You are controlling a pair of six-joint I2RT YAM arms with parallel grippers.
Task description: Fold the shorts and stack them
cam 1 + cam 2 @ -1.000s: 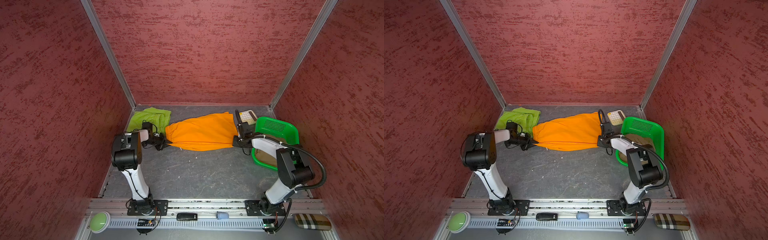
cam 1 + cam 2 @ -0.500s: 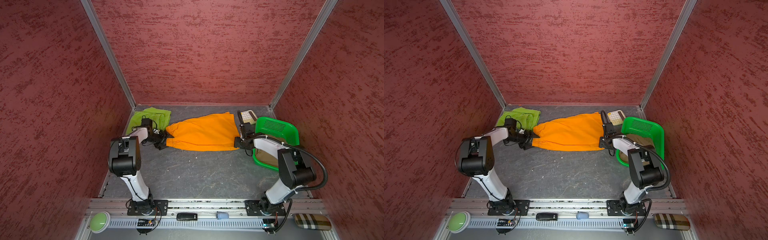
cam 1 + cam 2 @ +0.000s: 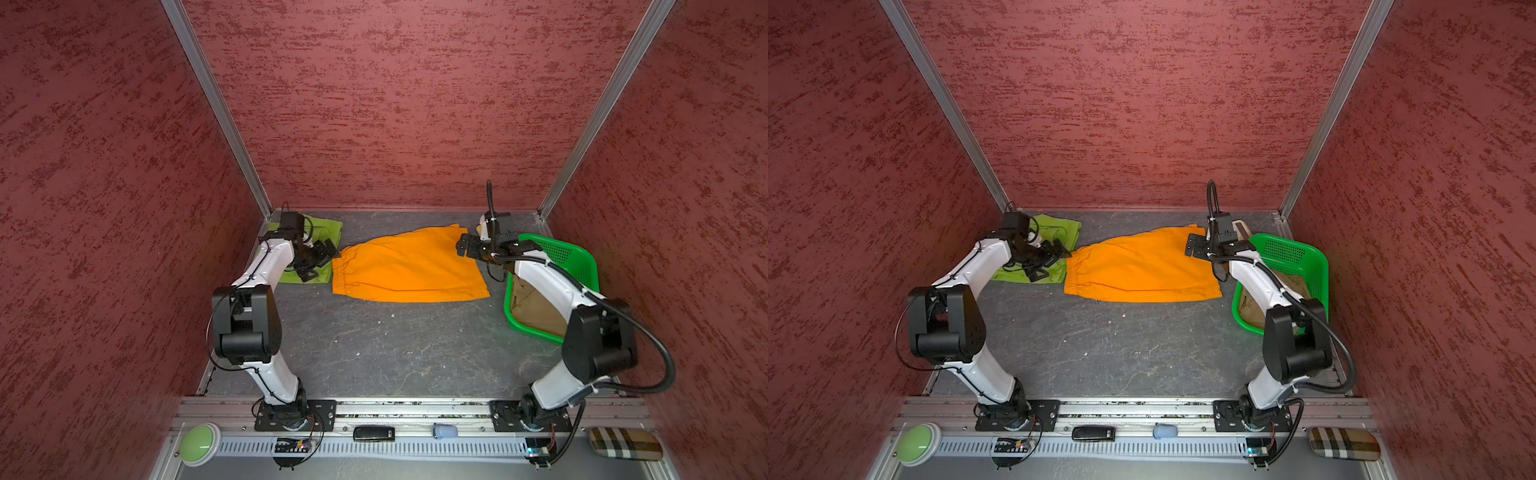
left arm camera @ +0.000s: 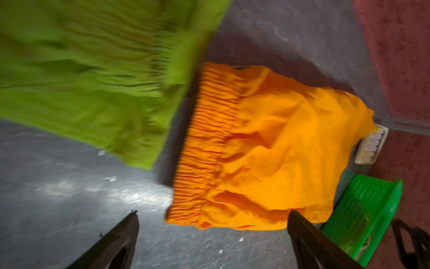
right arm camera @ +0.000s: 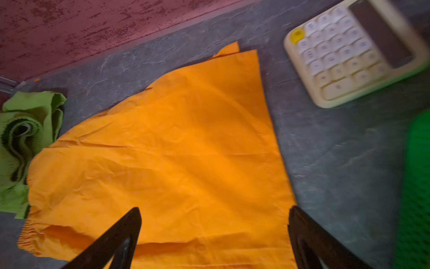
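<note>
The orange shorts (image 3: 409, 270) (image 3: 1142, 270) lie spread flat across the back of the table, elastic waistband toward the left (image 4: 204, 144). My left gripper (image 3: 321, 261) (image 3: 1054, 259) (image 4: 213, 213) hovers open above the lime green shorts (image 3: 330, 228) (image 3: 1065, 226) (image 4: 81, 69), just off the orange waistband, holding nothing. My right gripper (image 3: 463, 245) (image 3: 1194, 247) (image 5: 214, 209) hangs open over the leg end of the orange shorts (image 5: 174, 151), holding nothing. The khaki shorts (image 3: 536, 307) (image 3: 1254, 309) lie in the green basket (image 3: 582, 262) (image 3: 1304, 253).
A cream calculator (image 3: 482, 226) (image 5: 349, 53) lies at the back right between the orange shorts and the basket (image 5: 416, 186). Red walls close in three sides. On the front rail sit a green button (image 3: 199, 442), a black remote (image 3: 373, 433) and a plaid case (image 3: 625, 444).
Both grippers opened and let go of the orange shorts, which settled flat. Both then drew back, the left one over the lime green shorts.
</note>
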